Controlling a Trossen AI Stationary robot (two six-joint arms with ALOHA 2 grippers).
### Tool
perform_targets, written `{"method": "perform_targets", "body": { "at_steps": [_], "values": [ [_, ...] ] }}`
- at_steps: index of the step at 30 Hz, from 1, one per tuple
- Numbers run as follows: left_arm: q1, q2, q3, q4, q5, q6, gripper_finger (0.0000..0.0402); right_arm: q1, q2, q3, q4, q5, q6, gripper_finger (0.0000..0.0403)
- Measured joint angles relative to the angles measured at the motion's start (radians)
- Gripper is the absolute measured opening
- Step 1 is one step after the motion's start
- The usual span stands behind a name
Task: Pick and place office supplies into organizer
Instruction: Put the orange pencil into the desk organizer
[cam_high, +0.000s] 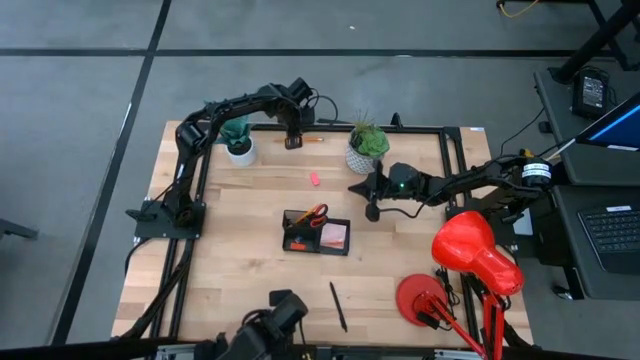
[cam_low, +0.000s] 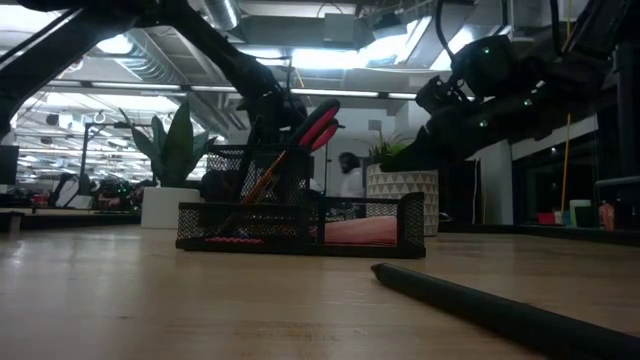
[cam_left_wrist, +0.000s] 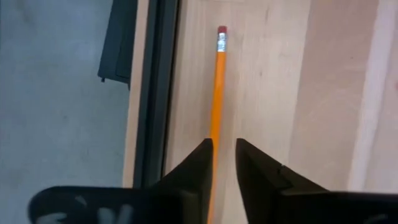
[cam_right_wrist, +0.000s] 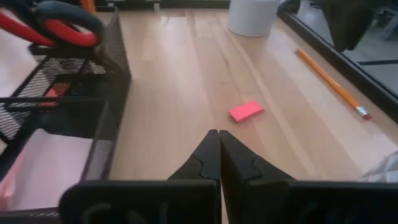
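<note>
My left gripper (cam_high: 293, 141) is at the table's far edge, low over a thin orange pencil (cam_left_wrist: 218, 87) that lies flat on the wood. Its fingers are slightly open and stand on either side of the pencil's tip half (cam_left_wrist: 224, 155). My right gripper (cam_high: 372, 210) is shut and empty (cam_right_wrist: 219, 149), right of the black mesh organizer (cam_high: 316, 232) and pointing toward a small pink eraser (cam_right_wrist: 246, 111). The organizer holds red-handled scissors (cam_high: 316, 213) upright and a pink sticky-note block (cam_high: 334, 235). A dark pen (cam_high: 339, 305) lies near the front edge. My left gripper's fingers come from above and stand across the orange pencil, one on each side. The pencil runs close along the inner edge of one finger (cam_left_wrist: 202, 165). Whether that finger touches it, I cannot tell. The pencil lies on the table.
Two white plant pots stand at the far side, one left (cam_high: 240, 150) of my left gripper and one (cam_high: 362, 155) beside my right gripper. A red desk lamp (cam_high: 470, 250) stands at the right front. A black frame rail (cam_left_wrist: 155, 93) runs along the far edge beside the pencil.
</note>
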Motion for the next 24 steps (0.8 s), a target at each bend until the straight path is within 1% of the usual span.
{"method": "perform_targets", "body": {
  "at_steps": [5, 10, 16, 24],
  "values": [
    [-0.008, 0.000, 0.000, -0.012, 0.000, -0.001, 0.0107, 0.000, 0.000, 0.000, -0.002, -0.027, -0.002, 0.0000],
    [-0.012, -0.001, 0.000, -0.013, -0.012, 0.020, 0.0130, 0.000, 0.000, 0.000, -0.009, -0.027, -0.005, 0.0000],
    [-0.011, 0.008, 0.000, -0.011, -0.011, 0.015, 0.0137, 0.000, 0.000, 0.000, -0.014, -0.027, 0.001, 0.0000],
    [-0.006, 0.081, -0.002, -0.015, -0.043, 0.023, 0.0137, 0.000, 0.000, 0.000, -0.019, -0.027, 0.006, 0.0000]
  ]
}}
